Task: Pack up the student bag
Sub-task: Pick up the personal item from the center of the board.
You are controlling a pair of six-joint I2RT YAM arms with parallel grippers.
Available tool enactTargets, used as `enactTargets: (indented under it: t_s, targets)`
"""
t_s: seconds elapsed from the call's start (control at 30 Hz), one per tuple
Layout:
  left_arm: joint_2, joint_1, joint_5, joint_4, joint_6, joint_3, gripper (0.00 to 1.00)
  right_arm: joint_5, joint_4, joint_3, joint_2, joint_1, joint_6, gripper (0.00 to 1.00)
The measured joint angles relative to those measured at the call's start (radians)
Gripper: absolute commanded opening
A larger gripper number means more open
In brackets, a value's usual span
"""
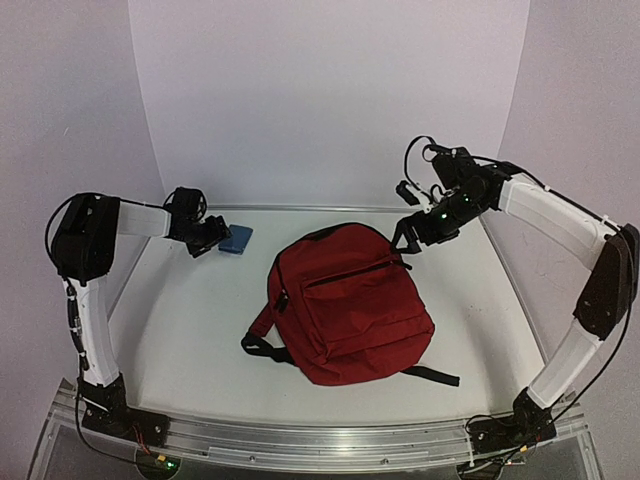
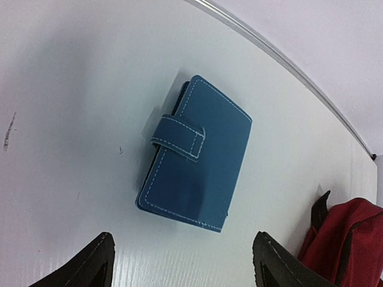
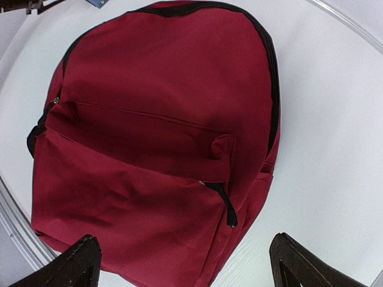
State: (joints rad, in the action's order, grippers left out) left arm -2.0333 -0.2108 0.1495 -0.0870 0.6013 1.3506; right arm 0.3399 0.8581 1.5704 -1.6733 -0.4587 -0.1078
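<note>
The student bag (image 1: 350,305), a dark red backpack, lies flat in the middle of the table with its front pocket facing up. It fills the right wrist view (image 3: 155,119), where a black zip pull (image 3: 230,218) hangs at the pocket's end. My right gripper (image 1: 408,232) hovers open over the bag's top right corner, its jaws (image 3: 185,251) wide and empty. A blue wallet (image 1: 236,239) with a strap closure lies at the back left (image 2: 194,152). My left gripper (image 1: 205,240) is open just short of it, with nothing between the jaws (image 2: 182,251).
Black straps (image 1: 262,347) stick out from the bag's lower left, and one (image 1: 435,375) from its lower right. The white table (image 1: 180,330) ends at a flat back wall and a metal rail (image 1: 320,440) in front. The bag's edge (image 2: 353,239) shows right of the wallet.
</note>
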Motion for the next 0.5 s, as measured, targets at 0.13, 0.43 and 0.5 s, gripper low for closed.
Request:
enactTargets:
  t_s: [0.13,0.43,0.5]
  targets:
    - [-0.080,0.001,0.017,-0.021,-0.026,0.063,0.76,0.027,0.009,-0.014,0.026,0.000,0.000,0.98]
    - [-0.196,0.021,0.088,0.000,-0.026,0.164,0.55,0.052,0.040,-0.040,0.059,0.000,0.000,0.98]
    - [-0.216,0.027,0.111,0.021,-0.024,0.181,0.45,0.054,0.044,-0.046,0.071,0.000,0.000,0.98]
